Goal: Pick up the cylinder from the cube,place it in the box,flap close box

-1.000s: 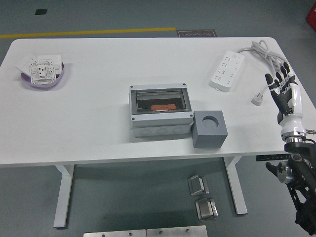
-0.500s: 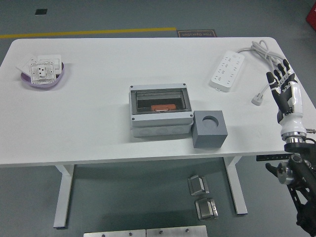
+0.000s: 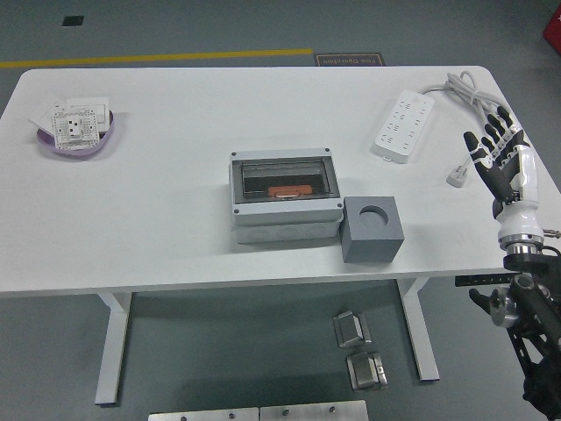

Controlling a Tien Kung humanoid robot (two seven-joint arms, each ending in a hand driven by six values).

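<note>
At the far left of the counter [image 3: 175,237] you have a purple bowl [image 3: 81,142] with white socket plates piled in it; it plays no part in this job.

Move to the middle and you find the box [image 3: 285,200], grey, with its clear flap lying down over the opening. Through the flap you can see an orange piece [image 3: 289,189] inside, which looks to be the cylinder, though the cover blurs its shape. Just beside the box on its right, touching or nearly so, stands the grey cube [image 3: 373,228], and the round hole in its top is empty.

So, judging by how things lie, the pick, the drop into the box and the closing of the flap all appear done; you may only want to check that the flap is fully seated.

Further right, a white power strip [image 3: 404,125] lies near the far edge with its cord trailing off.

At the right edge, your right hand [image 3: 499,158] is raised with its fingers spread, holding nothing, well apart from the box. Your left hand does not show.
</note>
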